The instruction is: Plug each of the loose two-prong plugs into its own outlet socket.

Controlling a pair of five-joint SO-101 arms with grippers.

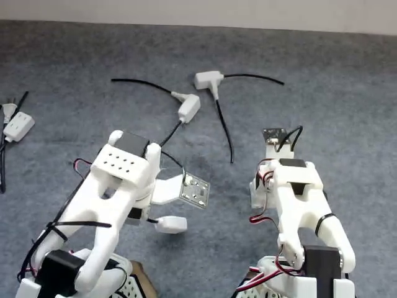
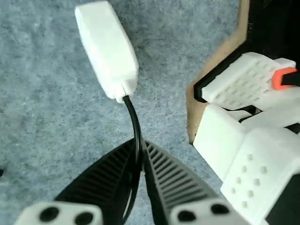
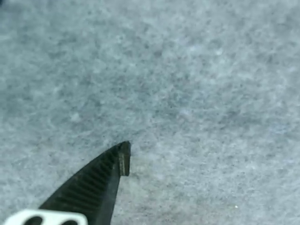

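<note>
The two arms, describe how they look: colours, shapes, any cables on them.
The left arm and right arm are blocky white plastic shells with black motor blocks, thin black straps and loose red and black wires. The left arm has a white plate dotted with holes. The left hand and the right hand's finger show tapered, black, ribbed fingers.

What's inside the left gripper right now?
The left gripper pinches a black cord, close to the white block at its end; grey carpet shows beneath the block. The block's end face is hidden, so plug or socket cannot be told.
</note>
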